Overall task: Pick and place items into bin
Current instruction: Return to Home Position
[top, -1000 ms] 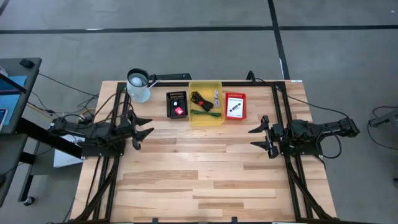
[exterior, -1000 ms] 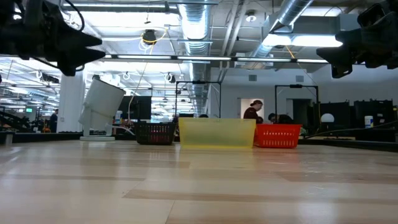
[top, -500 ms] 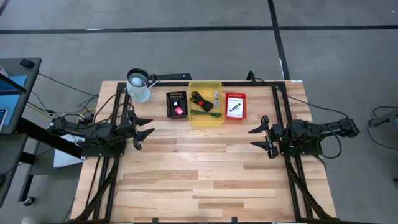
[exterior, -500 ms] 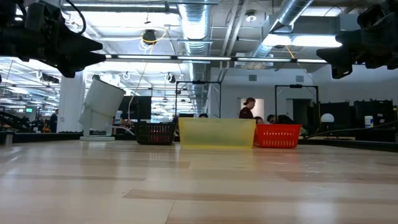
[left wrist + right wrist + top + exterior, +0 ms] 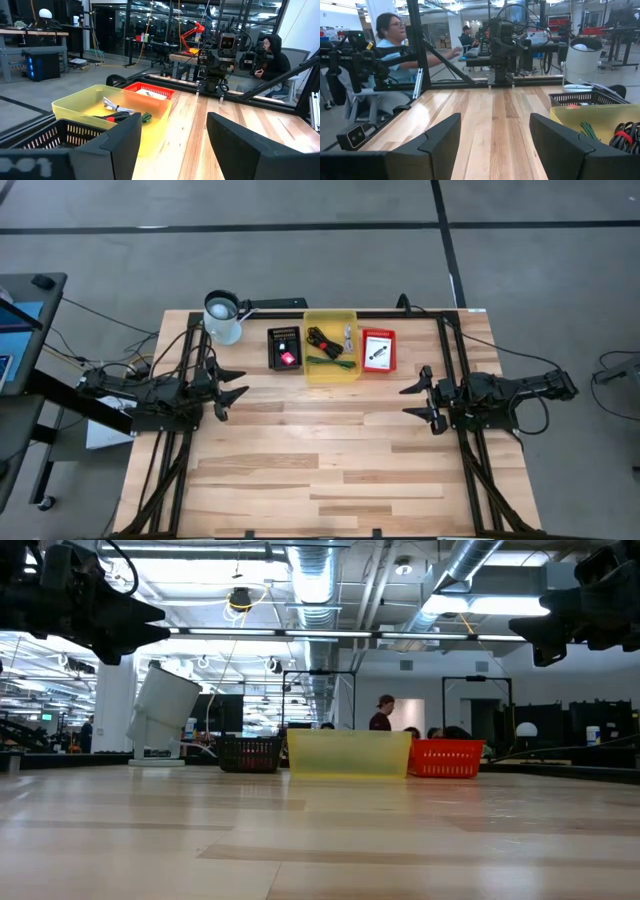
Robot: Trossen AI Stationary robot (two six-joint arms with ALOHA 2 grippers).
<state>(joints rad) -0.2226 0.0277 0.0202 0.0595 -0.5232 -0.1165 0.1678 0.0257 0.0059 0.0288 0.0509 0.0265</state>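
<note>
Three bins stand in a row at the table's far edge. The black bin (image 5: pixel 285 348) holds a pink-red cube (image 5: pixel 288 359). The yellow bin (image 5: pixel 330 345) holds a black coiled cable (image 5: pixel 321 340), a green bundled cable and a silver-grey part (image 5: pixel 347 337). The red bin (image 5: pixel 378 351) holds a white-and-black piece (image 5: pixel 377 353). My left gripper (image 5: pixel 238 385) hovers open at the table's left side, pointing level toward the middle. My right gripper (image 5: pixel 407 401) hovers open at the right side, facing it. Nothing is between either pair of fingers (image 5: pixel 172 145) (image 5: pixel 495 145).
A white jug (image 5: pixel 222 317) stands at the far left, beside the black bin. Black frame rails (image 5: pixel 455 360) run along both sides and the far edge. Bare wooden tabletop (image 5: pixel 330 450) lies between the arms and toward the near edge. People are in the room beyond (image 5: pixel 390 35).
Both arms have kept still, and the things in the bins lie as before. Only a person in the room behind the table has walked toward the left, as the low view shows.
</note>
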